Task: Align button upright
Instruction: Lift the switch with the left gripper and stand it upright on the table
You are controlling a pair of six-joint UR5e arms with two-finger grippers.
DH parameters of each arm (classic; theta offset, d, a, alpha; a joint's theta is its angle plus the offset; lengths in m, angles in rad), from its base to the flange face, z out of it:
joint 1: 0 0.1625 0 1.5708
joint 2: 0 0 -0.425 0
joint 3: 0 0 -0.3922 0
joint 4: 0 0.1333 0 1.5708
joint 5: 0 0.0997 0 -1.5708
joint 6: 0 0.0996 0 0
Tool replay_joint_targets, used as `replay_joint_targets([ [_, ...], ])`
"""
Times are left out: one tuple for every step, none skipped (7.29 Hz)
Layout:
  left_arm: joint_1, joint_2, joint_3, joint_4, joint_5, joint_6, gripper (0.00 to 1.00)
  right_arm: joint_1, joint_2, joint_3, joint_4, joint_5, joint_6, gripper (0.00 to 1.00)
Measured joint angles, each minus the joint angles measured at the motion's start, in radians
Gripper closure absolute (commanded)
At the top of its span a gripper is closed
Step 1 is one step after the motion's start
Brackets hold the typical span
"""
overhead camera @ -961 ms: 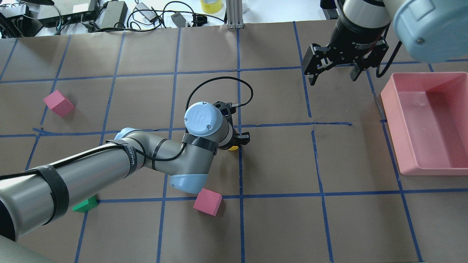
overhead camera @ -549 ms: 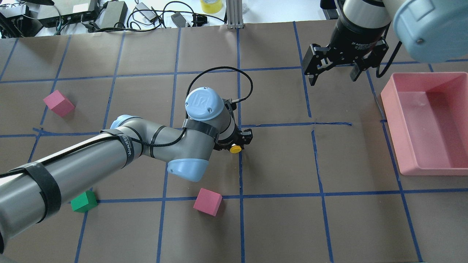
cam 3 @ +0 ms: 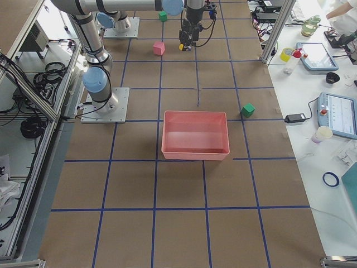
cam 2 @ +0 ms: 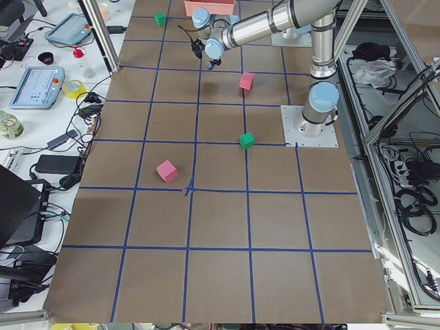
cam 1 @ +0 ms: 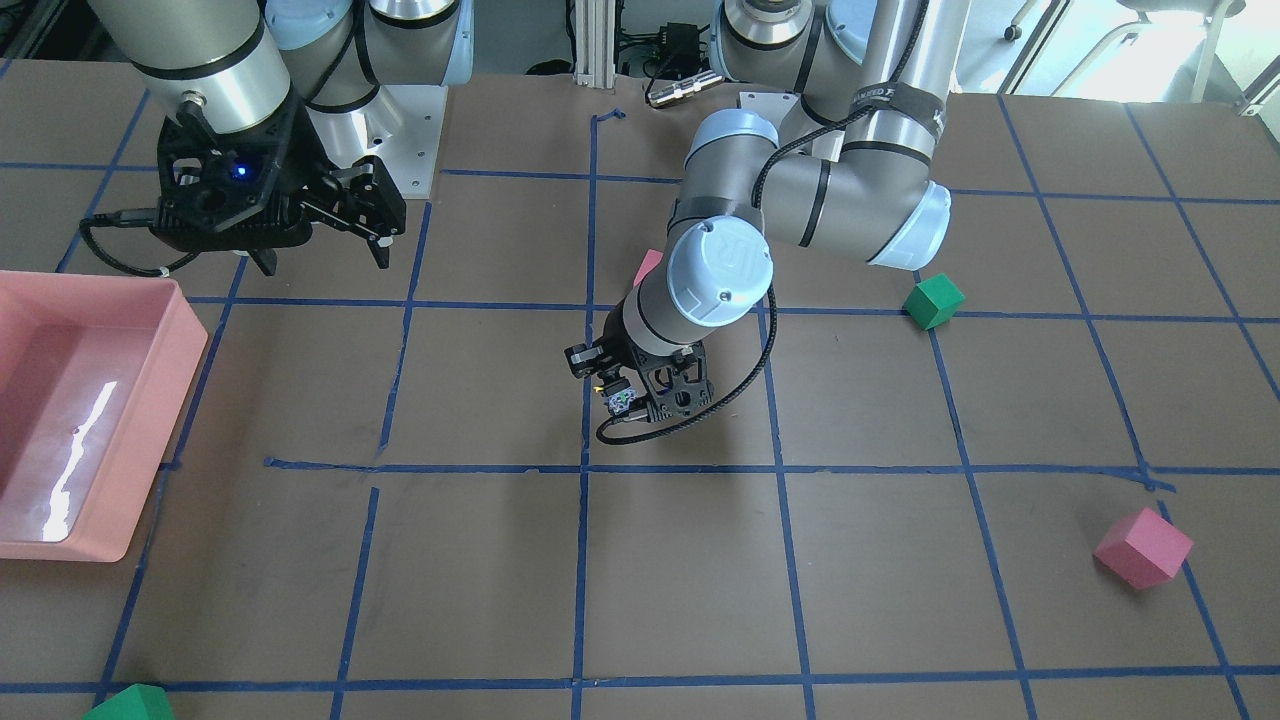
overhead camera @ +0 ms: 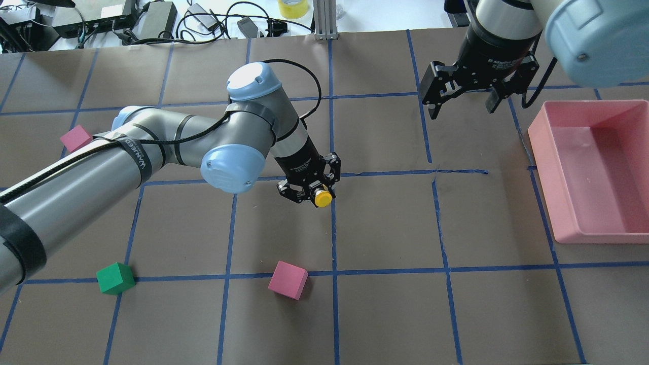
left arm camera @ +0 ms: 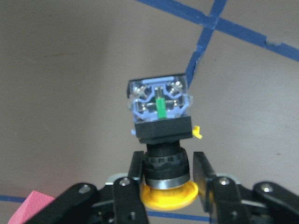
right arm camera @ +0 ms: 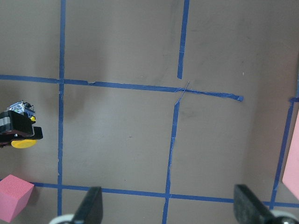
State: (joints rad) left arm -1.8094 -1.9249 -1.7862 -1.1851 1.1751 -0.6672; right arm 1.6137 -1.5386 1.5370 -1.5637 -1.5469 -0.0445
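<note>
We see the left hand clamped on the button at its neck, cap out to the side — the right hand hangs wide near the pink tray.

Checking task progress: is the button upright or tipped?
Tipped. The left gripper clamps the button at its neck; the down-looking right wrist view shows it side-on.

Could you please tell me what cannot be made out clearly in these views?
- Overhead view: the base of the button, hidden under its yellow cap.
- Front-facing view: a pink cube, mostly behind the left arm.
- Front-facing view: a green cube, cut by the bottom edge.
- Side views: the button, too small.
</note>
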Motion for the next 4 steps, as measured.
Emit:
replay_joint_targets([
  [0.043, 0.003, 0.000, -0.036, -0.081, -0.026, 1.00, 0.000, 0.000, 0.000, 0.001, 0.000, 0.000, 0.00],
  [0.083, 0.001, -0.003, -0.077, -0.184, -0.061, 1.00, 0.000, 0.000, 0.000, 0.001, 0.000, 0.000, 0.00],
  [0.114, -0.008, -0.008, -0.116, -0.302, -0.113, 1.00, 0.000, 0.000, 0.000, 0.002, -0.001, 0.000, 0.00],
  [0.131, -0.017, -0.027, -0.136, -0.417, -0.161, 1.00, 0.000, 0.000, 0.001, 0.002, -0.001, 0.000, 0.00],
])
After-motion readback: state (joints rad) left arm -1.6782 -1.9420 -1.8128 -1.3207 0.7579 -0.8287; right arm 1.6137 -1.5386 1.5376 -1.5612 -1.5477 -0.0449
